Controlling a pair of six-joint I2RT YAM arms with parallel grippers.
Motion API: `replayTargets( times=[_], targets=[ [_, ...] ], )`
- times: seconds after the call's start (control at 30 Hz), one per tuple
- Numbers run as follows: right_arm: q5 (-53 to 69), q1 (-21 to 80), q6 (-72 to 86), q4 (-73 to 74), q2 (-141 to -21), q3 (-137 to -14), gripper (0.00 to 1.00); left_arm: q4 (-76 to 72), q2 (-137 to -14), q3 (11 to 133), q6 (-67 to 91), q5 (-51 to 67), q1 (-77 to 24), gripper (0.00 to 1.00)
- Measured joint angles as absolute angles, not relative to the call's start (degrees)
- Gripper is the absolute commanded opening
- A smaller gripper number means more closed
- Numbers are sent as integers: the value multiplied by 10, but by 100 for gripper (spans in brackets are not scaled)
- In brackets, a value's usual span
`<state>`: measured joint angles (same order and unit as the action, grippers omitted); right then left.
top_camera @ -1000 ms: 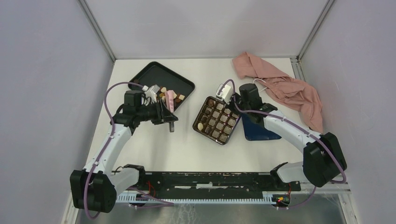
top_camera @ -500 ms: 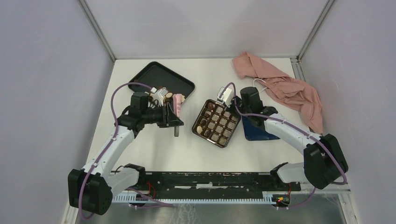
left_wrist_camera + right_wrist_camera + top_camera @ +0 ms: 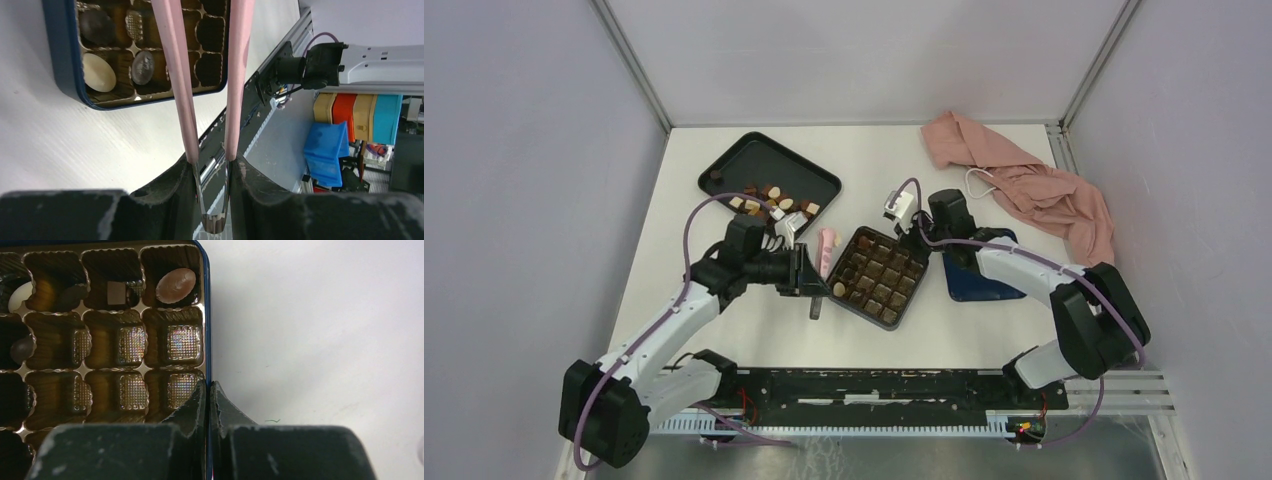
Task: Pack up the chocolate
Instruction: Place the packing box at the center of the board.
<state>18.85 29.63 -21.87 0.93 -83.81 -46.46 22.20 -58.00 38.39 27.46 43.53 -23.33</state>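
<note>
White surface (image 3: 874,160) inside grey walls. Left gripper (image 3: 211,162) is clamped on pink tweezers (image 3: 175,75) near their hinge, arms apart beside the blue box (image 3: 206,315). The tips are out of the wrist view, so cannot tell if they carry anything. Right gripper (image 3: 209,390) is pinched on the box rim, pulling it toward the front left. Loose chocolate (image 3: 769,197) lies on the black tray (image 3: 734,160); a few pieces sit in box cells. Pieces look light, smooth, easily marked: probably best nipped gently across the sides.
</note>
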Motion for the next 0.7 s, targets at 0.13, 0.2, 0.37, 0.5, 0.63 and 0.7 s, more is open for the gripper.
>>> replayTargets(
  times=[0.13, 0.2, 0.37, 0.5, 0.63, 0.7],
  targets=[
    [196, 296, -200, 9, -858, -465, 0, 222, -573, 376, 288, 422, -261, 3],
    [196, 296, -192, 9, -867, -465, 1, 222, -572, 375, 295, 411, -275, 3],
    [199, 296, -180, 8, -894, -469, 2, 223, -586, 375, 311, 371, -322, 3],
    [205, 294, -171, 8, -904, -479, 3, 237, -627, 379, 315, 325, -380, 3],
    [209, 287, -157, 6, -907, -481, 5, 270, -669, 393, 315, 277, -410, 3],
    [214, 283, -150, 4, -909, -481, 6, 282, -680, 401, 315, 258, -416, 3]
  ],
)
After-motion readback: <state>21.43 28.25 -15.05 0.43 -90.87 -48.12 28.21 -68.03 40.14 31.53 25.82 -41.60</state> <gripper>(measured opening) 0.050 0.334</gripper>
